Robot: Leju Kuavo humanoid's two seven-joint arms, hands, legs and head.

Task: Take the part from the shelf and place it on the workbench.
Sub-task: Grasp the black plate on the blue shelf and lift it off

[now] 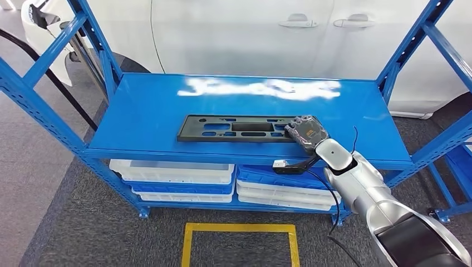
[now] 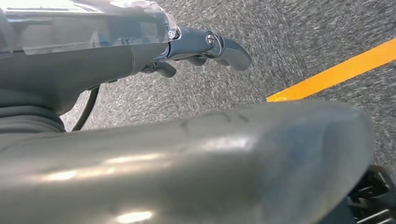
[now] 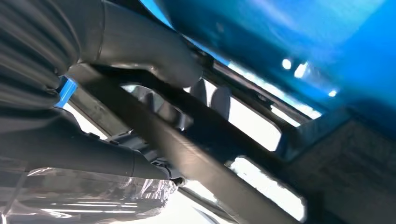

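A long flat black part (image 1: 234,128) with several cutouts lies lengthwise on the blue shelf top (image 1: 150,105). My right hand (image 1: 306,132) is at the part's right end, its back facing up. In the right wrist view the thick thumb (image 3: 154,56) lies over one bar of the part (image 3: 205,158) and dark fingers (image 3: 219,100) wrap the other side, so the hand grips the part. My left hand (image 2: 205,46) hangs over grey carpet with its fingers lightly bent and holds nothing.
White and blue bins (image 1: 172,172) fill the lower shelf. Blue rack uprights (image 1: 39,111) stand at both ends, and a second rack (image 1: 456,161) is at the right. A white car (image 1: 250,33) is behind. A yellow square (image 1: 239,228) marks the floor.
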